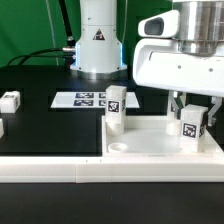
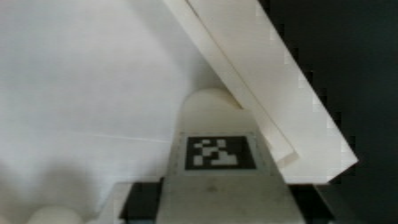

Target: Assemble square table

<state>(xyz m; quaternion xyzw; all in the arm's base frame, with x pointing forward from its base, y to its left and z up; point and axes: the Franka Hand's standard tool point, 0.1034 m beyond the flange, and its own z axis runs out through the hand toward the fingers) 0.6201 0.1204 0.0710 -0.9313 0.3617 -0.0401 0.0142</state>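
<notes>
The white square tabletop slab (image 1: 150, 143) lies at the exterior view's right, behind the front wall. One white tagged leg (image 1: 115, 108) stands upright on its left corner. My gripper (image 1: 192, 126) is shut on another tagged leg (image 1: 191, 122) and holds it upright over the slab's right part. In the wrist view this leg (image 2: 221, 150) sits between my dark pads (image 2: 150, 200), its tip by a round socket, close to the slab's rim (image 2: 267, 85). My gripper (image 2: 221, 203) grips its near end. Two more legs, one (image 1: 10, 100) and another (image 1: 2, 127), lie at the left.
The marker board (image 1: 84, 98) lies flat on the black table behind the slab. The long white border wall (image 1: 60, 166) runs along the front. The robot base (image 1: 98, 45) stands at the back with cables to its left.
</notes>
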